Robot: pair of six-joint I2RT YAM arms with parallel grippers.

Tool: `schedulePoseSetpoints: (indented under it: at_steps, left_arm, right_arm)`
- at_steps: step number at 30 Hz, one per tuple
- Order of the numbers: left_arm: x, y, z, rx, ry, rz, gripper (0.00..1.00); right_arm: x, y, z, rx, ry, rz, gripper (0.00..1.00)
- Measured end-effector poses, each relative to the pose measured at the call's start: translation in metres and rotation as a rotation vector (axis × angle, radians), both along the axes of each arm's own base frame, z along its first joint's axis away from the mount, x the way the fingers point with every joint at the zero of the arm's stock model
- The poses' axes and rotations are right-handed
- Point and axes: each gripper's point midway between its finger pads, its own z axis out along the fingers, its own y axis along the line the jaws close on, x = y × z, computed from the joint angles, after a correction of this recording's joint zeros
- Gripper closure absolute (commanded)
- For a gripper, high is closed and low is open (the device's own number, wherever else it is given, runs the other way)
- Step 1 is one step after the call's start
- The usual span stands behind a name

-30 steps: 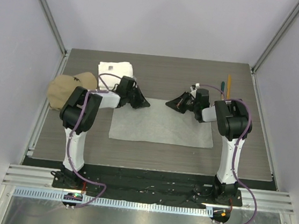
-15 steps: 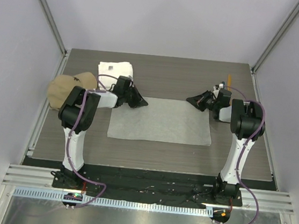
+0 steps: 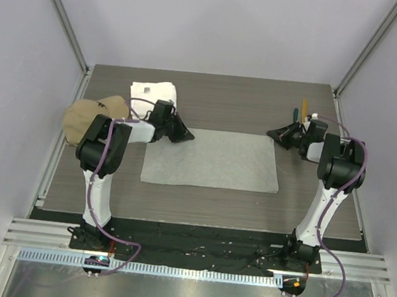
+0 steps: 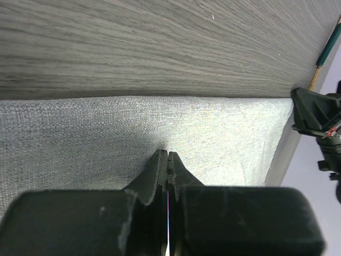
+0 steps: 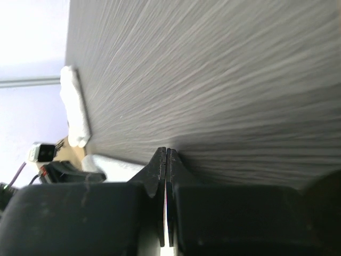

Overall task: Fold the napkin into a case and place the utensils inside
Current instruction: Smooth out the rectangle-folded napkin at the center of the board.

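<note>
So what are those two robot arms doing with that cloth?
They are working on the grey napkin, which lies flat and unfolded on the table. The left arm has its shut jaws at the napkin's far left corner. The right arm has its shut jaws over bare wood, just beside the far right corner. The utensils lie untouched at the far right.

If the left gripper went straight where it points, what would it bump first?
The napkin. The shut left gripper angles down at the cloth near its far edge, so it would probably press into it at once; it may already touch.
</note>
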Motion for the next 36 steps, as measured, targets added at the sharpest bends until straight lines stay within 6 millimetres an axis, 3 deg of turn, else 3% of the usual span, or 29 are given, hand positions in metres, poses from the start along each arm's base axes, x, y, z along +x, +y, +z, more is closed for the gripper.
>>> schedulePoseSetpoints:
  at_steps: [5,8,10,11,12,13,16,18,21,25,30,34,36]
  left_arm:
    - [-0.001,0.009,0.002,0.04,0.001,0.012,0.98]
    - [-0.004,0.018,0.004,0.086,0.027,0.017,0.9]
    - [-0.009,0.023,0.005,0.118,0.053,0.008,0.81]
    - [-0.011,0.024,0.007,0.132,0.06,-0.001,0.78]
    - [-0.013,0.025,0.011,0.144,0.065,-0.008,0.74]
    - [-0.016,0.026,0.015,0.153,0.068,-0.015,0.72]
    - [-0.029,0.022,0.033,0.173,0.057,-0.057,0.73]
    - [-0.039,0.013,0.046,0.186,0.038,-0.101,0.76]
    - [-0.055,-0.002,0.057,0.201,0.02,-0.164,0.77]
    - [-0.074,-0.02,0.056,0.205,0.027,-0.231,0.78]
    - [-0.084,-0.026,0.055,0.2,0.048,-0.261,0.78]
    - [-0.087,-0.026,0.055,0.198,0.055,-0.271,0.79]
    - [-0.089,-0.025,0.055,0.203,0.062,-0.277,0.73]
  right_arm:
    - [0.006,-0.014,0.004,-0.111,0.022,-0.004,0.98]
    - [-0.004,-0.008,0.013,-0.183,0.066,0.004,0.87]
    - [-0.012,-0.007,0.029,-0.235,0.084,-0.005,0.82]
    - [-0.017,-0.006,0.039,-0.261,0.087,-0.009,0.72]
    - [-0.022,-0.005,0.052,-0.285,0.081,-0.011,0.68]
    - [-0.026,-0.004,0.064,-0.307,0.069,-0.013,0.58]
    - [-0.047,-0.003,0.094,-0.379,0.04,-0.01,0.48]
    - [-0.063,-0.003,0.1,-0.439,0.051,0.0,0.47]
    - [-0.079,-0.003,0.088,-0.529,0.101,0.03,0.47]
    - [-0.101,0.002,0.051,-0.663,0.222,0.118,0.46]
    - [-0.115,0.003,0.015,-0.785,0.336,0.229,0.48]
    - [-0.125,-0.001,0.005,-0.869,0.38,0.252,0.47]
    - [-0.125,-0.001,0.006,-0.901,0.379,0.249,0.45]
